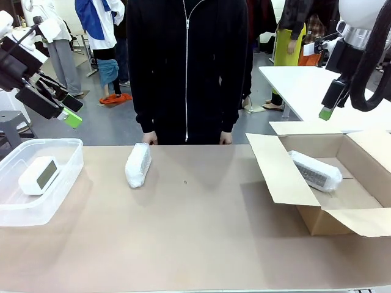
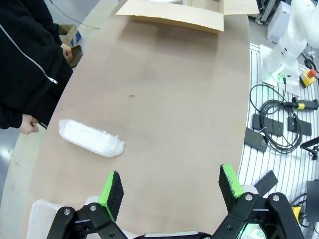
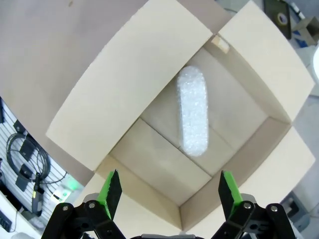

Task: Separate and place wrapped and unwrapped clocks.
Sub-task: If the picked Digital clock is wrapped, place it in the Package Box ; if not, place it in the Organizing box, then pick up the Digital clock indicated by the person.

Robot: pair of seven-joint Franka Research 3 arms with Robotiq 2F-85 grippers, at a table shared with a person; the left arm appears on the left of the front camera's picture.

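Observation:
A bare white clock (image 1: pixel 39 174) with a dark screen lies in the clear plastic bin (image 1: pixel 66 177) at the table's left. One bubble-wrapped clock (image 1: pixel 138 164) (image 2: pixel 91 138) lies on the table in front of the person. A second wrapped clock (image 1: pixel 314 170) (image 3: pixel 194 110) lies inside the open cardboard box (image 1: pixel 287 183) (image 3: pixel 124 89) at the right. My left gripper (image 1: pixel 68 112) (image 2: pixel 171 189) hangs open and empty high above the bin. High over the box, my right gripper (image 1: pixel 328 104) (image 3: pixel 166 191) is open and holds nothing.
A person in a black zip jacket (image 1: pixel 186 67) stands at the far edge with both hands (image 1: pixel 149 139) at the table's rim. Cables and black boxes (image 2: pixel 279 127) lie on the slotted base beside the table. Brown tabletop (image 1: pixel 201 232) stretches between bin and box.

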